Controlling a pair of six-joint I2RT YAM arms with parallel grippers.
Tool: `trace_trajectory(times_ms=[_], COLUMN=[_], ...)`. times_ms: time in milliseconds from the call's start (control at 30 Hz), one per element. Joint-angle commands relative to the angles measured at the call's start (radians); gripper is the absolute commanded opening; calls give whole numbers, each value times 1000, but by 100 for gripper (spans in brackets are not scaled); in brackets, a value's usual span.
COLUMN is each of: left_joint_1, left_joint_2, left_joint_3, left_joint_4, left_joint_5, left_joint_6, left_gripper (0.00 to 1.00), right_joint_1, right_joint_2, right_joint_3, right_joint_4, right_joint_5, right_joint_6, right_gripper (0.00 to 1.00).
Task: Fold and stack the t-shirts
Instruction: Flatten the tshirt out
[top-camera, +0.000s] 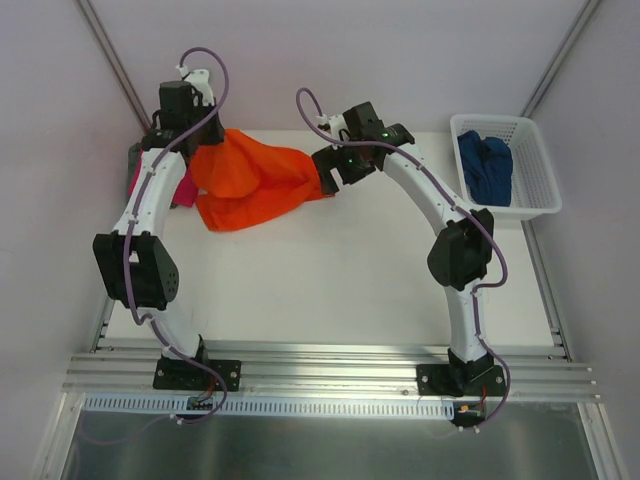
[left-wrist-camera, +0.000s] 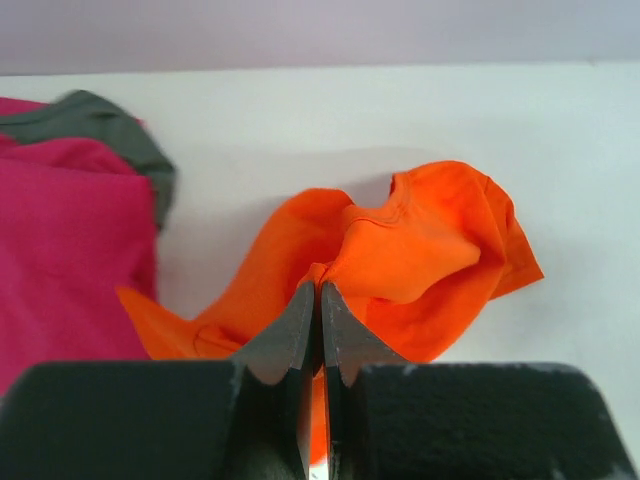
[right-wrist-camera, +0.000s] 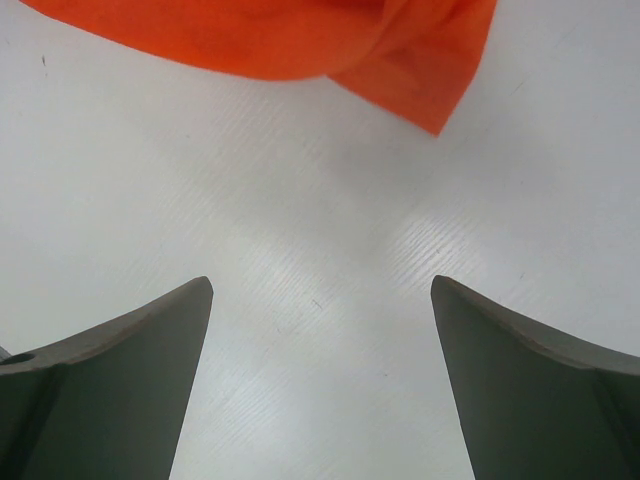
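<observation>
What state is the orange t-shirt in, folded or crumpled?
Crumpled, not folded: the orange t-shirt is bunched in loose wrinkles, a bit of it pinched in the shut left gripper.

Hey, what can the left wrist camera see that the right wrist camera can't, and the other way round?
Only the left wrist view shows the pink shirt, the grey shirt next to it, and the left fingers shut on a fold of the orange shirt. Only the right wrist view shows the right fingers, spread open and holding nothing. Both show the orange shirt and the white table.
</observation>
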Motion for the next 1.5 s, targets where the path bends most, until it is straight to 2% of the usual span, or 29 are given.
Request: trace_trajectory(times_ms=[0, 100, 167, 267, 333, 500, 567, 667, 733, 767, 800, 833, 967, 1133, 1200, 1367, 1433, 1467], left_joint_1=[92, 114, 114, 54, -41, -279, -365, -451, -477, -500, -509, -518, -549, -544, -529, -437, -374, -307], left_joint_2=[-75, -132, -191, -265, -278, -152, -68, -6, 11, 30, 40, 49, 96, 71, 38, -48, -71, -75], left_joint_3=[77, 99, 94, 81, 99, 321, 375, 313, 241, 169, 133, 104, 47, 68, 30, -134, -169, -194], left_joint_4=[22, 23, 23, 25, 28, 83, 94, 88, 82, 80, 82, 82, 79, 45, 39, 11, 0, -6], left_joint_5=[-102, -137, -113, -114, -122, -114, -87, -21, 98, 125, 149, 190, 165, 52, 36, 41, 73, 74], left_joint_6=[-5, -4, -16, -11, 18, 98, 76, -6, -86, -106, -125, -138, -117, -10, 0, -17, -62, -71], left_gripper=[0, 0, 0, 0, 0, 0, 0, 0, 0, 40, 83, 99, 99, 99, 99, 99, 99, 99], right_joint_1=[3, 3, 2, -14, -31, -78, -93, -153, -195, -233, -251, -267, -313, -314, -313, -291, -291, -291], right_joint_2=[-74, -80, -91, -111, -133, -183, -218, -281, -315, -344, -360, -375, -450, -470, -455, -322, -285, -250], right_joint_3=[45, 45, 52, 78, 110, 107, 75, 55, 64, 79, 85, 90, 49, -57, -76, -44, -45, -40], right_joint_4=[15, 21, 26, 44, 55, 52, 47, 55, 64, 66, 72, 75, 77, 34, 28, -25, -35, -43], right_joint_5=[35, 63, 93, 147, 167, 167, 196, 256, 264, 267, 265, 261, 241, 83, -5, -162, -251, -287], right_joint_6=[6, 12, 19, 32, 27, 26, 26, 32, 50, 50, 47, 35, 30, 64, 87, 62, 50, 43], right_gripper=[97, 97, 97, 97, 97, 97, 97, 97, 97, 97, 97, 97, 97, 97, 97, 97, 97, 97])
